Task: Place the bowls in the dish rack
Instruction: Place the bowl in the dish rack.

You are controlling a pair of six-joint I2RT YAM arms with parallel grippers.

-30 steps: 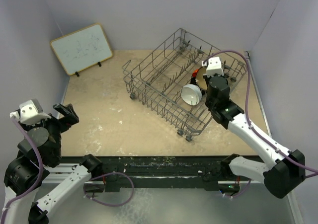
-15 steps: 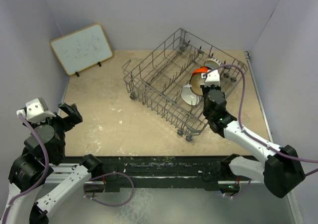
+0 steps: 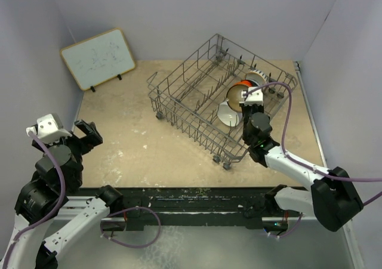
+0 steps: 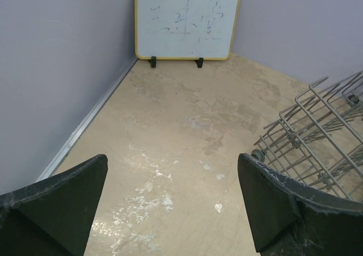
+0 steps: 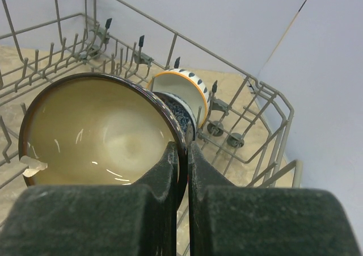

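The left tool [image 4: 173, 208] hangs over the near left of the counter [image 4: 187, 125], its fingers spread wide with nothing between them, well apart from the dish rack [image 3: 188, 105].

To the right and farther in, the right tool [image 5: 182, 168] reaches into the rack's right half. It is pinched down narrow on the rim of the brown bowl [image 5: 108, 131]. This bowl stands on edge among the tines with its opening turned toward the wrist camera. It has a dark brown outside and lip, and a glossy cream inside with highlights on the glaze.

The grip is my main worry. Only a thin bite of slick rim sits between the pads, so the bowl could swivel or slide out if the arm tilts or jolts. Whether its lower edge is seated between tines is hidden. If it is let go unseated, it could roll or flop onto the white bowl [image 3: 227, 115] just near-left of it.

Just behind it is the blue-and-white patterned bowl [image 5: 182, 100], also on edge. A push farther in would knock glaze against glaze. An orange edge shows there, and I cannot tell whose it is.

A whiteboard [image 3: 98, 57] leans at the far left.
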